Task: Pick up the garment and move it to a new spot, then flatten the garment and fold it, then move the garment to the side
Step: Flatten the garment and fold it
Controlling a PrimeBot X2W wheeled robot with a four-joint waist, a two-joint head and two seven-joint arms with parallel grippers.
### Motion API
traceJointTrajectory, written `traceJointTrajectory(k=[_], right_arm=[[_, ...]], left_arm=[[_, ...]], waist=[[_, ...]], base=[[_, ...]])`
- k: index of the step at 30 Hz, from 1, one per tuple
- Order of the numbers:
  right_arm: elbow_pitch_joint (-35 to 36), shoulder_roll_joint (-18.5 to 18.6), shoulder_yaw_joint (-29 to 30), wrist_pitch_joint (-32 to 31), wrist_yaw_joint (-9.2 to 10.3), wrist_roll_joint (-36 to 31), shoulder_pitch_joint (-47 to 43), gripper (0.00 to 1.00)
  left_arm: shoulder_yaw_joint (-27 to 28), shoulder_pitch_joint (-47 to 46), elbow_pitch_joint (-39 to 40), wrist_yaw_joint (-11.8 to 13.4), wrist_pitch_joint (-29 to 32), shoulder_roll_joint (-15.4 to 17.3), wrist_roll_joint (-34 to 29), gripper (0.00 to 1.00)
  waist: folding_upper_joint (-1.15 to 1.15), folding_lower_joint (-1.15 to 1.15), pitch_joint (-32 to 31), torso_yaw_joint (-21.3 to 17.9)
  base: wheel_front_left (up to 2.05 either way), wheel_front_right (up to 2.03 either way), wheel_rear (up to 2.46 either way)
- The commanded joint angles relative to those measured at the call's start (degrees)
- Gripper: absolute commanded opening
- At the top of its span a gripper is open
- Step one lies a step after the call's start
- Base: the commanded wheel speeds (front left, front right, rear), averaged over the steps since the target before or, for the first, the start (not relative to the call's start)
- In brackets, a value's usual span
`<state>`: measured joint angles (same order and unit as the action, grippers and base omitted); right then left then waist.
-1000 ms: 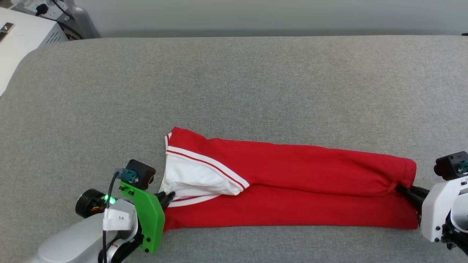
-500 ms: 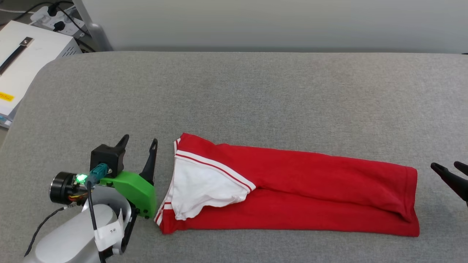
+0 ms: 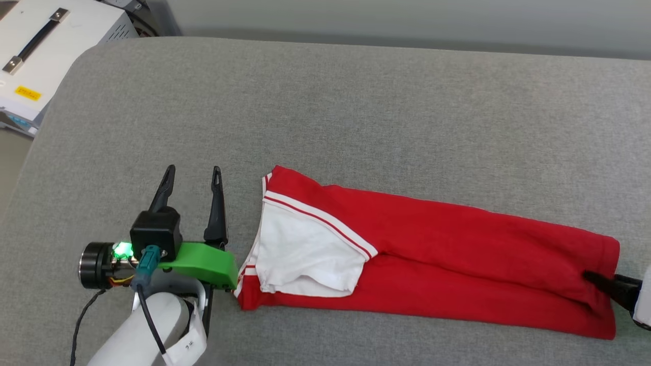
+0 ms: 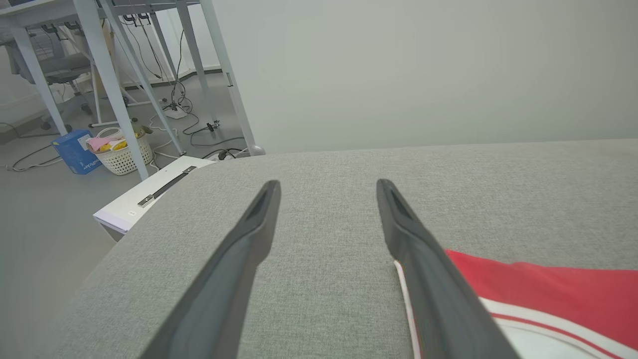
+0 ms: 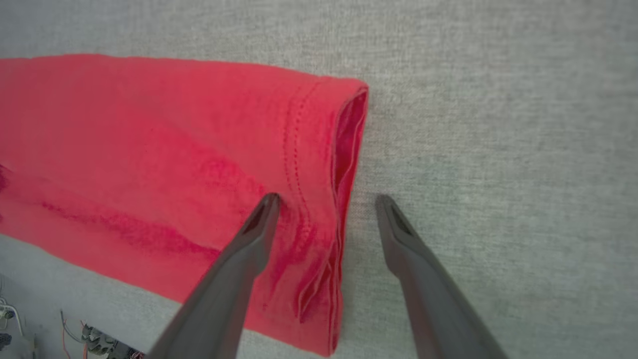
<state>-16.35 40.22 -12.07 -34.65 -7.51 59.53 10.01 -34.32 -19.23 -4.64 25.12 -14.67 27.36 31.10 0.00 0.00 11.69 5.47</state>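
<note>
— Where do we have the jersey point(image 3: 457, 264)?
— Folded into a long red strip on the grey counter point(image 3: 356, 101). It runs left to right in front of us, with a white sleeve point(image 3: 310, 254) lying on top at its left end.
— And our left hand point(image 3: 193, 170)?
— Spread wide and empty, just beside that left end, fingers pointing away from us over bare counter.
— Our right hand point(image 5: 327, 198)?
— Spread too, pinching nothing. It straddles the hem point(image 5: 349, 144) at the right end, one finger point(image 5: 239, 259) over the red cloth and the other point(image 5: 418, 269) over the counter. We cannot tell whether either presses down.
— Anything else near us?
— A white box point(image 3: 35, 56) with a handle, off the counter's far left corner.
</note>
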Motion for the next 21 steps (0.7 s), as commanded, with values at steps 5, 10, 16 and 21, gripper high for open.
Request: traceJointTrajectory(k=[5, 10, 16, 21], right_arm=[[-3.13, -3.89, -1.89, -1.00, 0.02, -0.25, 1.36, 1.00], [-3.37, -5.92, -4.17, -2.01, 0.02, 1.07, 1.01, 1.00], [-2.96, -5.90, -6.11, -3.35, 0.02, 3.42, 0.44, 0.00], [-3.38, -3.92, -5.35, -1.79, 0.02, 3.73, 1.13, 0.00]], left_arm=[[7.68, 5.01, 1.89, -4.27, -0.32, -5.26, -7.04, 1.00], [12.82, 8.34, 1.91, -7.53, -0.32, -9.05, -12.16, 1.00], [17.39, 10.75, 1.33, -10.90, -0.32, -12.98, -16.52, 1.00], [19.90, 12.25, 0.85, -13.30, -0.32, -15.15, -19.55, 1.00]], waist=[[0.00, 0.00, 2.05, 1.73], [0.00, 0.00, 2.50, 2.11], [0.00, 0.00, 2.23, 1.89], [0.00, 0.00, 1.24, 1.40]], base=[[0.00, 0.00, 0.00], [0.00, 0.00, 0.00], [0.00, 0.00, 0.00], [0.00, 0.00, 0.00]])
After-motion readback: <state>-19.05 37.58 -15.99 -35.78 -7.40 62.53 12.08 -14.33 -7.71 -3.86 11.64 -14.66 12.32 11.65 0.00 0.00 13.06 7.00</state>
